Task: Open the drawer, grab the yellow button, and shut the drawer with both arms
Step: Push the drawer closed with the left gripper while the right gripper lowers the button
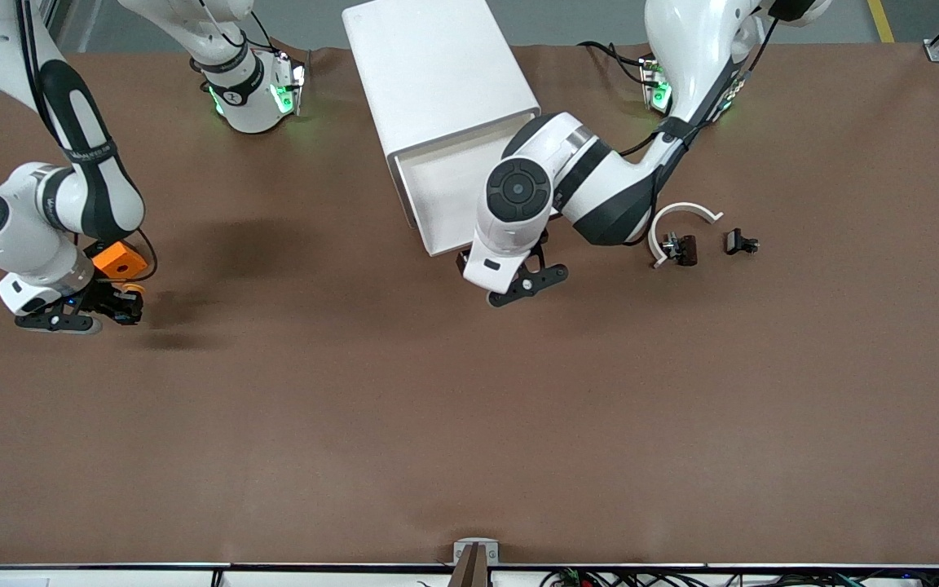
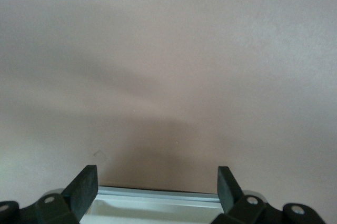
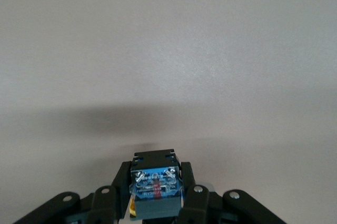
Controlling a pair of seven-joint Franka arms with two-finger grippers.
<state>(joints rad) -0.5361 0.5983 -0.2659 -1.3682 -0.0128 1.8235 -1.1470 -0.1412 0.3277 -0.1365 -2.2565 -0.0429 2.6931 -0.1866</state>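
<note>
The white cabinet (image 1: 437, 73) stands at the back middle. Its top drawer (image 1: 441, 191) is pulled out, and the part that shows is bare. My left gripper (image 1: 514, 281) is open at the drawer's front edge. In the left wrist view the pale front strip (image 2: 158, 196) lies between its spread fingers (image 2: 84, 187). My right gripper (image 1: 115, 308) is over the table at the right arm's end, shut on the button (image 3: 155, 190). The button's dark body and yellow collar show between the pads (image 3: 188, 182).
An orange square block (image 1: 119, 261) shows right beside my right gripper. A white curved piece (image 1: 685, 214) and two small black clip-like pieces (image 1: 681, 247) (image 1: 740, 242) lie toward the left arm's end. Brown table cover (image 1: 469, 424) spreads toward the front camera.
</note>
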